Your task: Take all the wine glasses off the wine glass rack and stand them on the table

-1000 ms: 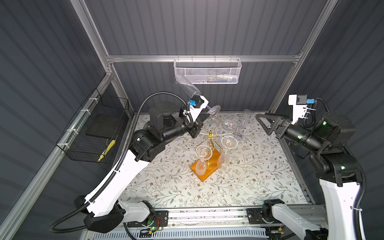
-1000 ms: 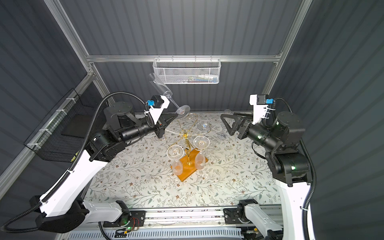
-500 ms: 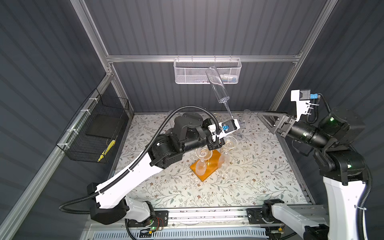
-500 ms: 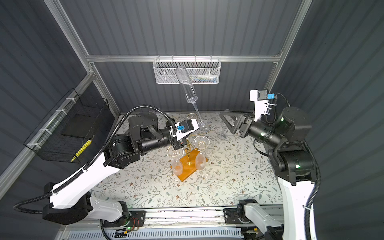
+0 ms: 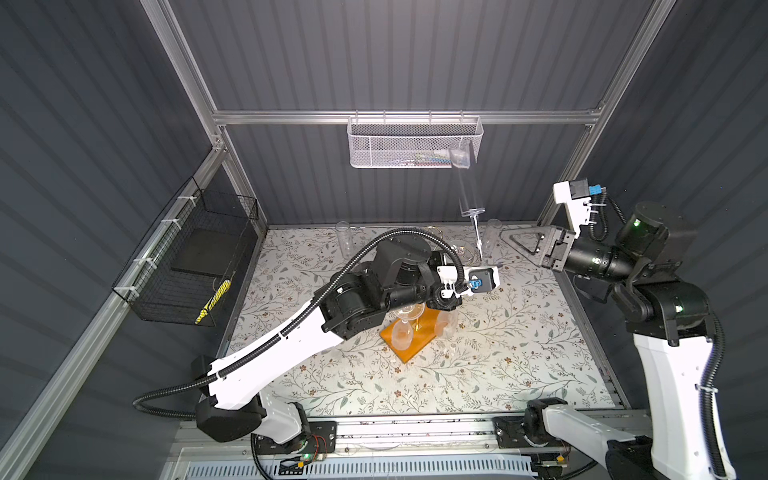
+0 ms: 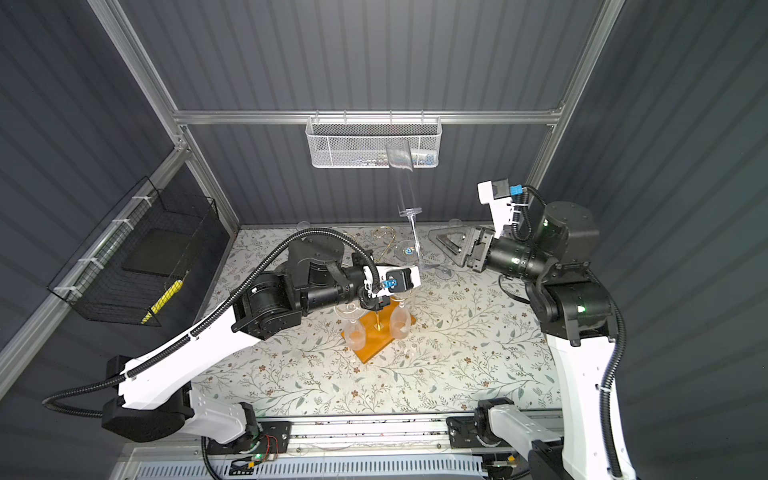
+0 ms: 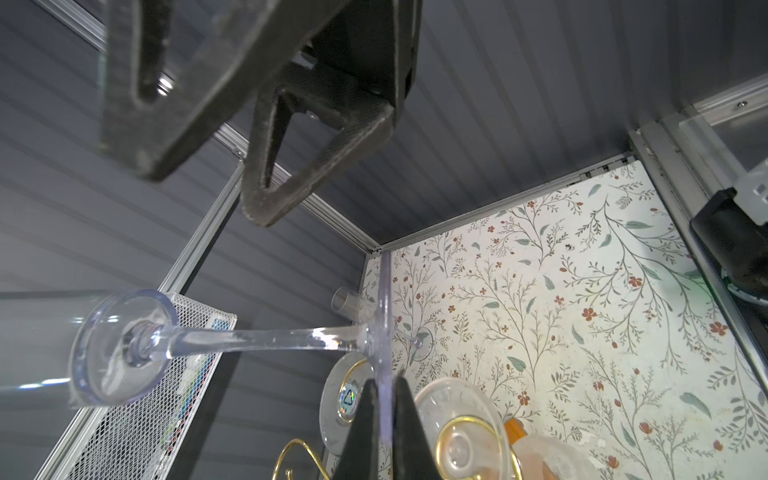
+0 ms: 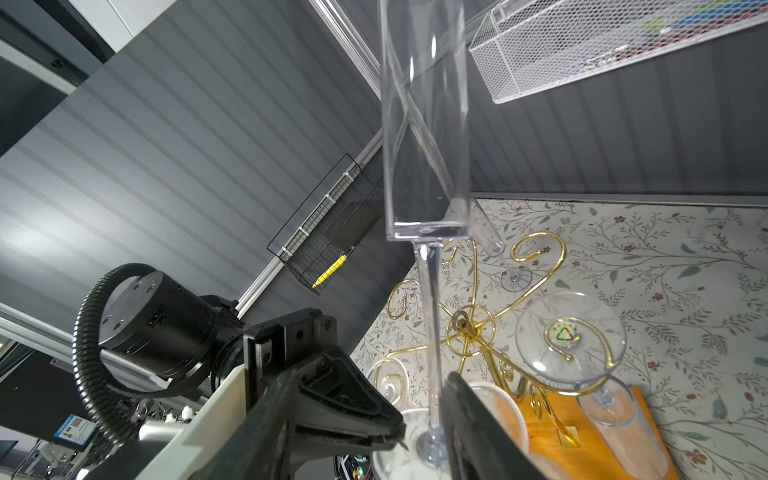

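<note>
The wine glass (image 5: 466, 183), a tall clear flute, stands upright in the air with its bowl up, clear of the wine glass rack (image 8: 469, 328). My left gripper (image 7: 384, 419) is shut on the edge of its round foot (image 7: 384, 316); in both top views the wrist camera hides those jaws. My right gripper (image 5: 505, 239) is open just right of the stem (image 6: 415, 245). In the right wrist view the stem (image 8: 430, 332) lines up with the gap between its fingers, not touching. The gold wire rack stands on an orange wooden base (image 5: 409, 347) below the left wrist.
Other clear glasses (image 8: 569, 340) hang upside down on the rack. Two flutes stand near the back wall (image 5: 343, 237) (image 5: 492, 237). A white mesh basket (image 5: 415, 141) hangs on the back rail, close to the held glass's rim. A black wire basket (image 5: 195, 257) hangs on the left wall.
My left arm swung right over the rack, turning the glass from tilted to upright. The right gripper came closer to the stem and its jaws narrowed.
</note>
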`<state>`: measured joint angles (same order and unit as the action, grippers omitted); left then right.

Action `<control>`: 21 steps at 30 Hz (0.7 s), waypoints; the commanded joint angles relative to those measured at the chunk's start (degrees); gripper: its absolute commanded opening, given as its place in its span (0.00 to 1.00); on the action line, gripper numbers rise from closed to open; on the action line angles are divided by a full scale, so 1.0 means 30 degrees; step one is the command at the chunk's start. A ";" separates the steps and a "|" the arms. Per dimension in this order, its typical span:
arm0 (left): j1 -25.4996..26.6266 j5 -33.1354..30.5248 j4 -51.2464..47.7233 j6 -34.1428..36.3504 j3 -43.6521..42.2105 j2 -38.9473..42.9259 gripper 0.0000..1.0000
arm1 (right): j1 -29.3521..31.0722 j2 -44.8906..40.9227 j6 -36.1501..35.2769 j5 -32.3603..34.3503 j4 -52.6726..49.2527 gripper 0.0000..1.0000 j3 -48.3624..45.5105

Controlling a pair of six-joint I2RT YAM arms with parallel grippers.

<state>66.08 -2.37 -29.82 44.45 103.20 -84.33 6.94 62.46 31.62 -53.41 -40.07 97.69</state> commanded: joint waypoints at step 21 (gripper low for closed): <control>0.0911 -0.0147 -0.0804 0.2470 0.1211 -0.0335 0.00 | 0.2229 0.1620 -0.3785 0.3228 -0.3967 0.36 0.0487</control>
<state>68.29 -2.46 -32.51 49.56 104.20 -84.90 13.10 67.22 21.47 -44.69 -51.31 98.17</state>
